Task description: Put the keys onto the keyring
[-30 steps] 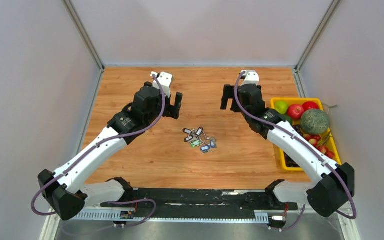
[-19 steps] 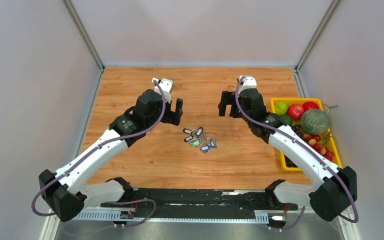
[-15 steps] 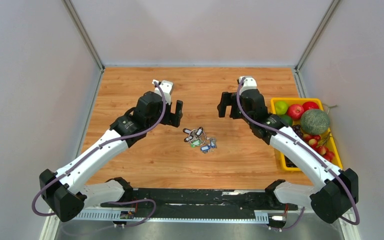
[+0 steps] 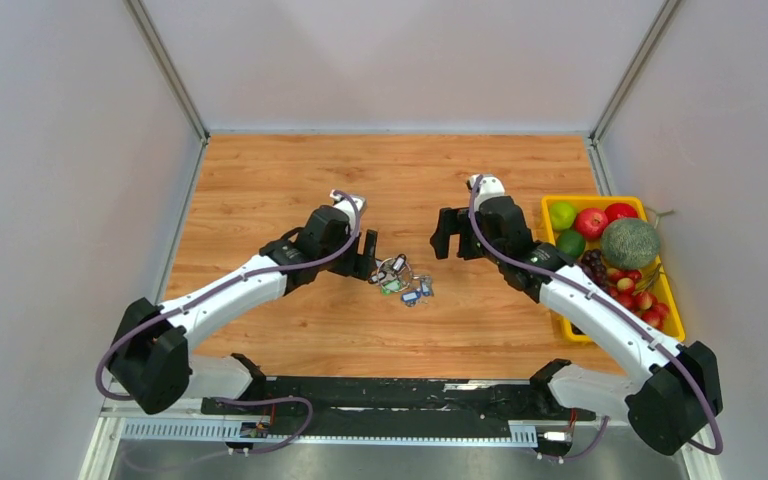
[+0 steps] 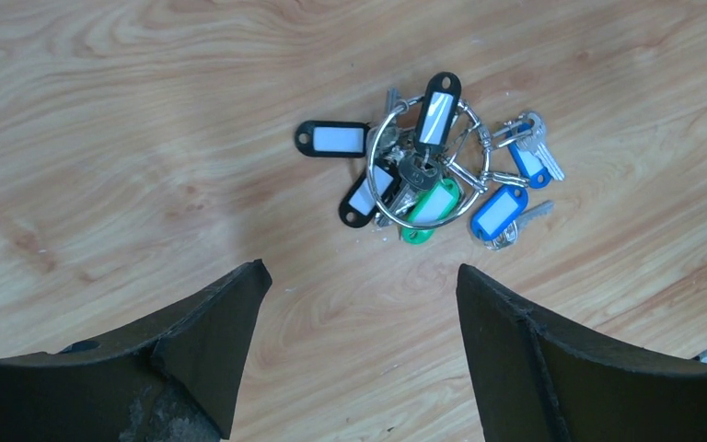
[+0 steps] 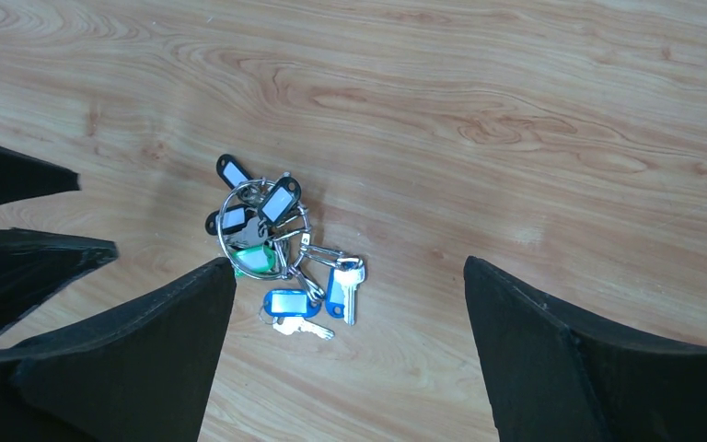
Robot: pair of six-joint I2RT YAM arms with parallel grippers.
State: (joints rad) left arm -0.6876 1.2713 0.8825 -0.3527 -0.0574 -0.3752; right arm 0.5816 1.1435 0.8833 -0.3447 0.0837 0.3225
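At mid-table | keys [image 5: 428,201] piled across keyring [image 5: 369,162] | left gripper [image 4: 366,258] just beside, right gripper [image 4: 449,243] near | both splayed, empty

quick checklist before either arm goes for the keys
1. Left end effector open: ok, jaws wide apart.
2. Right end effector open: ok, likewise empty.
3. Keys in sight: ok, one pile on the table, in both wrist views.
4. Keyring exposed: ok, most of its wire shows.
5. Which keys are already threaded: cannot tell.
6. Arms apart: ok, left one beside the pile, right one farther off.
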